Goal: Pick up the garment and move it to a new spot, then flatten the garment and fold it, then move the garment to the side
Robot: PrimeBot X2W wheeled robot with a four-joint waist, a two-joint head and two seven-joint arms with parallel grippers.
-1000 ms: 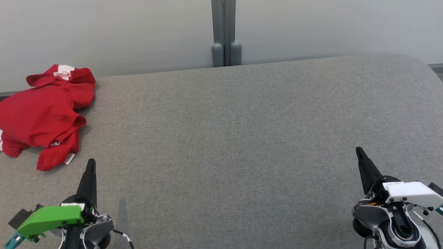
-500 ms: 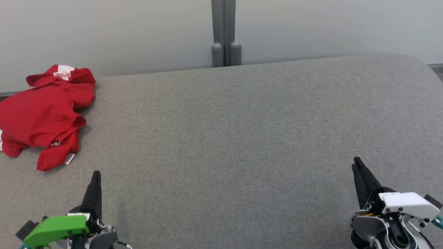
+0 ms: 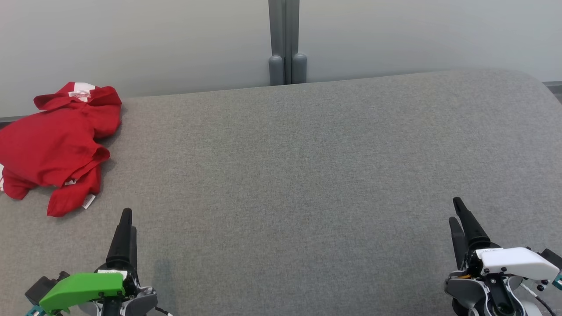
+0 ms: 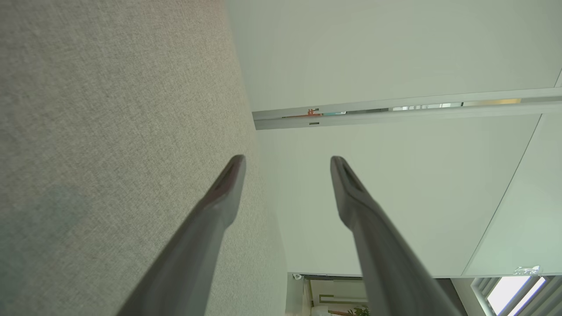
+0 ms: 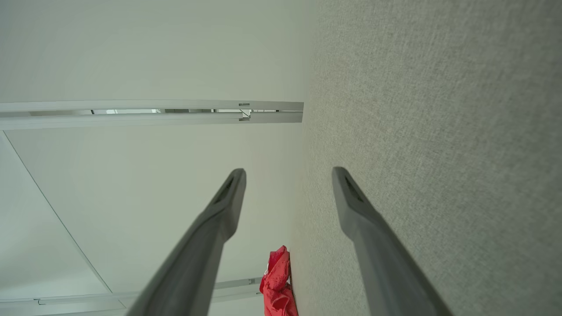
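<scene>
Both arms' jaws had spread open, empty; the crumpled red fabric garment [image 3: 57,145] lay untouched upper left, so pickup likely needed a reach there.

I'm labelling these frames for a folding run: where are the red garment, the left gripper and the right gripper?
red garment [image 3: 55,145]: head view, middle of the crumpled cloth.
left gripper [image 4: 287,159]: left wrist view, midway between its fingertips.
right gripper [image 5: 288,170]: right wrist view, midway between its fingertips.

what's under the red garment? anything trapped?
The red garment lies crumpled on the gray cloth surface, at its far left corner. A white tag pokes out at the near hem. Whatever is beneath the folds is covered; its left edge runs out of frame.
</scene>
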